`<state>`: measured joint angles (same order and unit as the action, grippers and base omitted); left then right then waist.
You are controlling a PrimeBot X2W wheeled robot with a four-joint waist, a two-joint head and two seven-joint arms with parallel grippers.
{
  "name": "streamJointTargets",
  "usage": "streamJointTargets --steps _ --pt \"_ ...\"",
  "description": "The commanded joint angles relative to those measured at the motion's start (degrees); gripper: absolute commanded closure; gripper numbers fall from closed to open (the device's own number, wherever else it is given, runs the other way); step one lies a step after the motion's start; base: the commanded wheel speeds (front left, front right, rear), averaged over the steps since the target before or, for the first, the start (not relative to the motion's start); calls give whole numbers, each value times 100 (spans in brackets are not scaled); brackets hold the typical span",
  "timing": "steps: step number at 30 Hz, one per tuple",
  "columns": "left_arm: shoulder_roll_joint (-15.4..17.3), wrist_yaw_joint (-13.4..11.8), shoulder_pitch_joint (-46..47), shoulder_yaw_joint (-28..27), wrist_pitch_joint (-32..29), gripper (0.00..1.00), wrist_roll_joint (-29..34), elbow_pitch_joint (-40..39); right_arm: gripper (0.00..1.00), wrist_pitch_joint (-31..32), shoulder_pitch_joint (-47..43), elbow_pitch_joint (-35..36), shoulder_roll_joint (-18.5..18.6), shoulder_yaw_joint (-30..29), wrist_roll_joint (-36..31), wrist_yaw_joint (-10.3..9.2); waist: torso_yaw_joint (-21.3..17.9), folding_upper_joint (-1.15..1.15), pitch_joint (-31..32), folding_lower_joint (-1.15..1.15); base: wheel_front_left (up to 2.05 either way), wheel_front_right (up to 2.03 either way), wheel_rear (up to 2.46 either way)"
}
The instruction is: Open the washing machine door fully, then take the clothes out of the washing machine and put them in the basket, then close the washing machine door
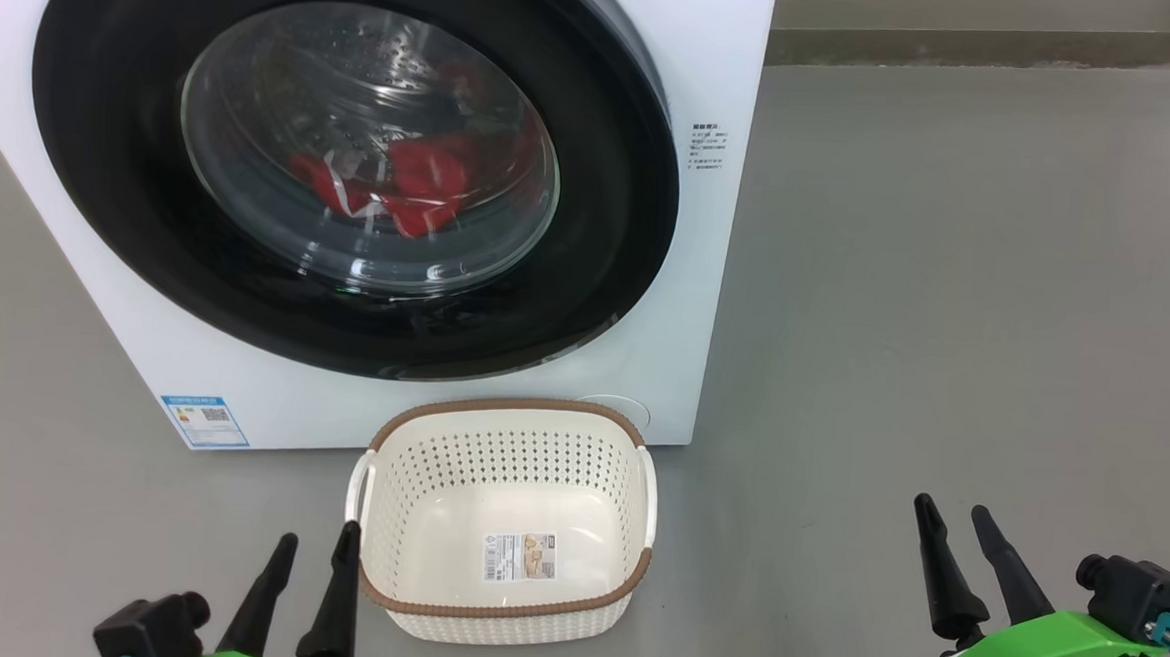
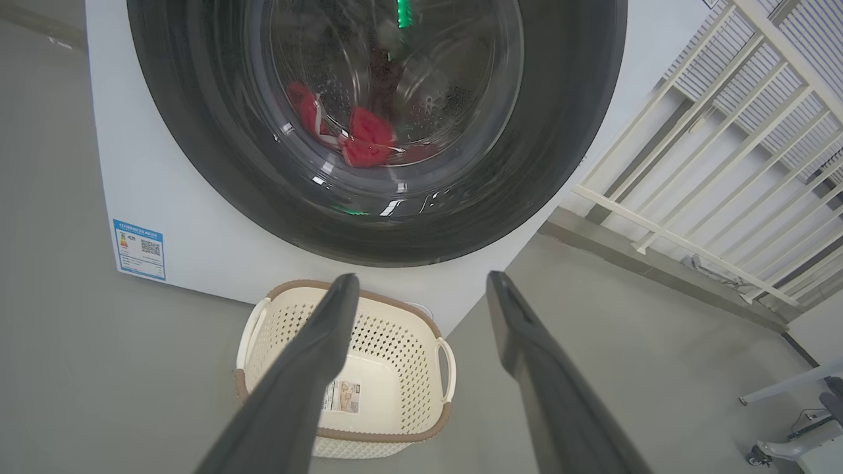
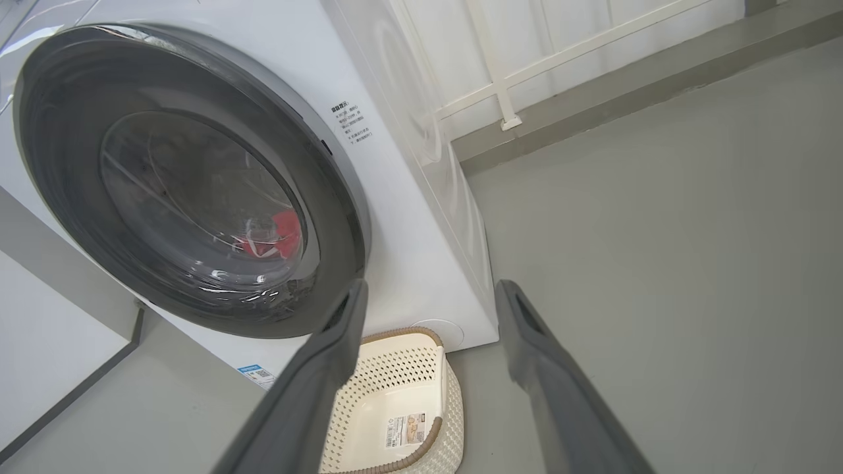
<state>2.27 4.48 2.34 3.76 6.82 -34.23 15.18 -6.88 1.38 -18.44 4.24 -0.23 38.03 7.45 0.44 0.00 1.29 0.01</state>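
Crumpled bright red fabric garment (image 1: 392,183) with white trim lies inside the big white washing machine (image 1: 708,275), behind its shut glossy black-rimmed round door (image 1: 104,143); left tool (image 1: 318,533) and right tool (image 1: 952,504) gape wide, empty

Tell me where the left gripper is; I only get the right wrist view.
Observer: The left gripper is open and empty, close beside the left end of the small cream perforated plastic basket.
Operator: My finger hides half that basket; anything inside?
Observer: Just a printed sticker on its floor.
Operator: How much laundry?
Observer: Bright red white-striped clothes in a small bundle behind the round black-rimmed glass door.
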Motion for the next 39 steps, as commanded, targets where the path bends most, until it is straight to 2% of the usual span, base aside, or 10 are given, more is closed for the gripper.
streamJointTargets --steps 1,39 --pt "75 -55 241 -95 106 0 246 -86 0 -105 280 124 109 116 -216 2 0 0 1 0 0 0 0" --pt "87 -654 407 105 753 0 2674 333 0 -747 252 -120 -19 73 -2727 3 28 0 69 0 0 0 0"
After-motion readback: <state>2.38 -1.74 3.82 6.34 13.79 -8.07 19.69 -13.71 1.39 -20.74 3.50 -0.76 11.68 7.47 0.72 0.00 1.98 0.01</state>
